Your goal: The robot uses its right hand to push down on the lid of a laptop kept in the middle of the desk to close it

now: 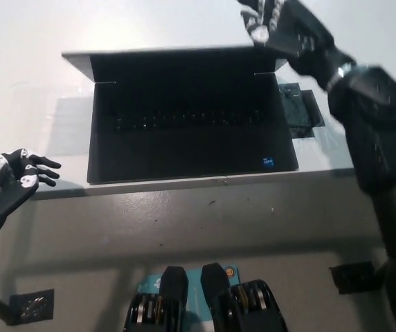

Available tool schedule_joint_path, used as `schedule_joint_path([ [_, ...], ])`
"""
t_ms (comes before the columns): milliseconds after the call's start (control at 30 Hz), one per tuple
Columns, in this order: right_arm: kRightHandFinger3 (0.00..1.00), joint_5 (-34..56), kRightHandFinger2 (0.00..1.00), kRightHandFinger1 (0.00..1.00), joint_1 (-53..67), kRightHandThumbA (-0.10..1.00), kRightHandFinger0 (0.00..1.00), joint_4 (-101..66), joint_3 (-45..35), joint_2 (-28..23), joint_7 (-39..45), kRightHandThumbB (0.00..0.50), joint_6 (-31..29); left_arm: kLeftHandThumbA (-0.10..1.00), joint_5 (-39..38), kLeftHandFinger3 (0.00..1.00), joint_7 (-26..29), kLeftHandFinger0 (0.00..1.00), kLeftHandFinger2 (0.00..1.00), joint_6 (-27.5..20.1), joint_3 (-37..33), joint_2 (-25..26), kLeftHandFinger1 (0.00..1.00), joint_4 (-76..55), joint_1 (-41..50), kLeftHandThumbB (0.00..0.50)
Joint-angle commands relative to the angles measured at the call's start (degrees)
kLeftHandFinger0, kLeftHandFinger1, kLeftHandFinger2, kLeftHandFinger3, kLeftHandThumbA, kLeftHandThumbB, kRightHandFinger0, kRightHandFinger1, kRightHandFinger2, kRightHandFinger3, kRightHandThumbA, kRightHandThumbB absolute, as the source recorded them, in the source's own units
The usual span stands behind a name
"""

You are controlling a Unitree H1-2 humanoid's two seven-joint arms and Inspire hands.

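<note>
We saw the laptop (184, 114) sitting open in the middle of the desk (18, 62), its base flat and its front edge running along the desk's near edge. The lid (177, 66) rose from the far side of the base, toward twelve o'clock, and leaned back away from us, so that its top edge formed a pale line across the upper part of the view. The screen was dark and the keyboard showed faint rows of keys. A small blue sticker (270, 162) sat on the palm rest at about four o'clock from the keyboard.

Our black right hand (277, 28) was at roughly one o'clock from the laptop's centre, right at the lid's far right corner, with the arm stretching back toward four o'clock. The picture was blurred there; its fingers looked spread apart and closed on nothing, and we could not tell whether they touched the lid.

Just beside the laptop's right edge, at three o'clock, a dark flat patch (298, 111) lay on the desk.

Our white left hand (11, 187) rested at eight o'clock, near the desk's front corner, fingers loosely apart and empty.
</note>
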Motion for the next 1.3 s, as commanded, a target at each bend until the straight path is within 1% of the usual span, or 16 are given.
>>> schedule_joint_path([
  [0,1.00,2.37,0.92,1.00,6.92,0.19,1.00,-6.41,-1.07,1.68,-1.58,0.258,6.36,-0.10,0.10,0.50,0.00,0.51,0.51,-1.24,0.91,2.49,0.49,-0.96,-2.30,0.105],
  [33,1.00,2.20,0.92,1.00,7.68,0.19,1.00,-7.12,-0.90,1.80,-1.54,0.255,6.47,-0.10,-0.02,0.50,-0.07,0.51,0.52,-1.18,0.93,2.50,0.49,-0.98,-2.28,0.105],
  [133,1.00,2.73,0.90,1.00,10.86,0.15,1.00,-9.92,-0.64,2.63,-1.22,0.196,7.16,-0.10,-0.34,0.50,0.09,0.53,0.53,0.10,1.07,2.41,0.50,-1.81,-2.11,0.116],
  [200,1.00,3.13,0.88,0.99,12.44,0.13,1.00,-11.09,-0.75,3.09,-1.36,0.182,8.10,-0.10,0.25,0.50,0.25,0.53,0.53,-0.05,0.91,2.53,0.50,-1.90,-2.08,0.113],
  [300,1.00,2.37,0.91,1.00,14.83,0.17,1.00,-12.01,-0.21,3.58,-1.65,0.171,7.83,-0.10,-0.34,0.49,-0.49,0.51,0.51,-1.10,0.98,2.75,0.48,-0.82,-2.66,0.113],
  [433,1.00,2.92,0.87,0.98,17.20,0.17,1.00,-11.88,-0.69,4.60,-2.13,0.179,7.62,-0.10,-0.59,0.49,-0.29,0.52,0.52,-0.27,1.14,2.67,0.49,-1.27,-2.56,0.110],
  [500,1.00,3.35,0.89,0.98,18.34,0.17,1.00,-11.52,-0.95,4.86,-1.83,0.180,7.01,-0.10,-0.23,0.49,-0.25,0.52,0.52,-0.08,0.89,2.77,0.49,-1.44,-2.91,0.112],
  [533,1.00,3.84,0.89,0.96,18.96,0.16,1.00,-11.59,-1.50,5.29,-2.38,0.199,7.68,-0.10,-0.21,0.48,-0.40,0.52,0.52,-0.88,0.86,2.74,0.49,-1.08,-3.02,0.111],
  [567,1.00,3.73,0.89,0.96,19.26,0.15,1.00,-11.60,-1.60,5.38,-2.77,0.213,7.94,-0.10,-0.26,0.49,-0.22,0.52,0.52,-0.04,0.89,2.74,0.49,-1.37,-2.99,0.116],
  [667,1.00,3.38,0.92,1.00,20.07,0.16,1.00,-10.77,-1.48,5.11,-2.42,0.193,7.42,-0.10,-0.22,0.50,-0.61,0.52,0.51,-0.78,0.79,2.92,0.49,-0.86,-3.04,0.098],
  [867,1.00,3.84,0.89,1.00,20.45,0.19,1.00,-8.50,-1.95,5.17,-2.18,0.232,7.18,-0.10,-0.35,0.50,-0.69,0.53,0.53,-0.23,0.76,3.01,0.50,-1.17,-2.98,0.108],
  [1033,1.00,3.84,0.88,1.00,20.87,0.16,1.00,-6.50,-2.40,5.33,-2.42,0.206,6.03,-0.10,0.06,0.49,-0.78,0.52,0.54,-1.22,0.60,3.09,0.50,-1.05,-2.93,0.101],
  [1167,1.00,4.45,0.89,1.00,20.66,0.16,1.00,-5.24,-2.65,5.16,-1.78,0.198,5.32,-0.10,-0.25,0.49,-0.26,0.54,0.55,0.34,0.86,2.88,0.52,-1.58,-2.80,0.114],
  [1200,1.00,4.59,0.89,1.00,20.52,0.15,1.00,-5.15,-2.68,5.14,-1.82,0.210,5.31,-0.10,-0.76,0.49,-0.88,0.54,0.55,-1.21,0.96,2.79,0.51,-0.67,-2.98,0.112],
  [1233,1.00,4.62,0.91,1.00,20.48,0.14,1.00,-5.80,-2.58,5.09,-1.98,0.199,5.73,-0.10,-0.74,0.49,-0.75,0.53,0.54,-0.72,0.93,2.78,0.50,-0.91,-2.97,0.111],
  [1267,1.00,4.80,0.90,1.00,20.85,0.13,1.00,-7.94,-2.38,5.13,-2.19,0.208,6.85,-0.10,-0.68,0.49,-0.52,0.53,0.53,-0.56,1.05,2.64,0.50,-1.11,-2.28,0.120],
])
